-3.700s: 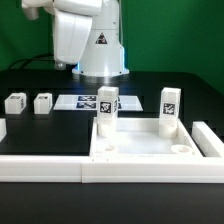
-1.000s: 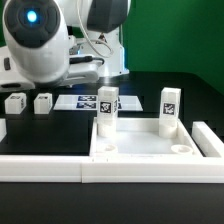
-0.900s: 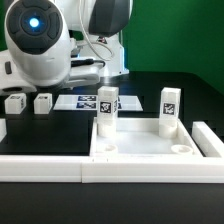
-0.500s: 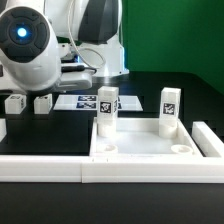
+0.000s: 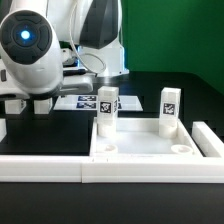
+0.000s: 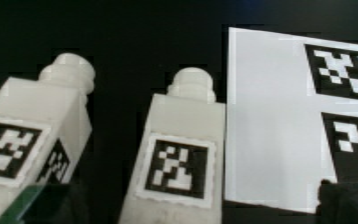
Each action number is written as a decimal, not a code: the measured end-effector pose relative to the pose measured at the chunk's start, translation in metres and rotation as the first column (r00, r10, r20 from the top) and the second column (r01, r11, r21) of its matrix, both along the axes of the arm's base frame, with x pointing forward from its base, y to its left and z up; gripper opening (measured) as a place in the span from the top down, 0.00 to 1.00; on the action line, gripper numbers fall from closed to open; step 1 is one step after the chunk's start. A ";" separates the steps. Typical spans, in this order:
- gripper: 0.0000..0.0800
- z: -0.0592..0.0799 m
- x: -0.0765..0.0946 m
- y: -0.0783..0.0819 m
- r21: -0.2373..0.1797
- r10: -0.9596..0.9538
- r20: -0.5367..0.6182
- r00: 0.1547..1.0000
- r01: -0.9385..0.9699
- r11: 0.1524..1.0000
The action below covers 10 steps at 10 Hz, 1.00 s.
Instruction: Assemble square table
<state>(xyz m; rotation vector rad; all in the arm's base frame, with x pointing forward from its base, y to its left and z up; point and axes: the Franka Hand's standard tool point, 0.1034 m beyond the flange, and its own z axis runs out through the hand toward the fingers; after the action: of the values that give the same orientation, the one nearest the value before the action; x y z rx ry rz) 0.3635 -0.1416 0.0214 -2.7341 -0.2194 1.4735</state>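
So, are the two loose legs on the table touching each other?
Apart. The wrist view shows a strip of black table between the leg beside the marker board and the other leg.

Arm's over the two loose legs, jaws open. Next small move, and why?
Probably lower straight down over the leg beside the marker board, then close. In the wrist view the open gripper sits centred on that leg, with the other loose leg lying apart from it. Neither is held yet, and the square table slab carries only two upright legs.
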 end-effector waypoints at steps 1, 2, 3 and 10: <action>0.19 -0.005 -0.003 0.001 0.004 0.005 0.007 1.000 -0.005 1.000; 0.19 -0.009 -0.006 0.003 0.008 0.009 0.012 1.000 -0.009 1.000; 0.19 -0.012 -0.009 0.004 0.015 0.015 0.014 1.000 -0.015 1.000; 0.64 -0.013 -0.008 0.012 0.047 0.057 0.011 0.998 -0.057 0.997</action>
<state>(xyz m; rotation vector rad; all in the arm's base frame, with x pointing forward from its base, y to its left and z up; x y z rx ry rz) 0.3555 -0.1297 0.0082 -2.7201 -0.3311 1.4486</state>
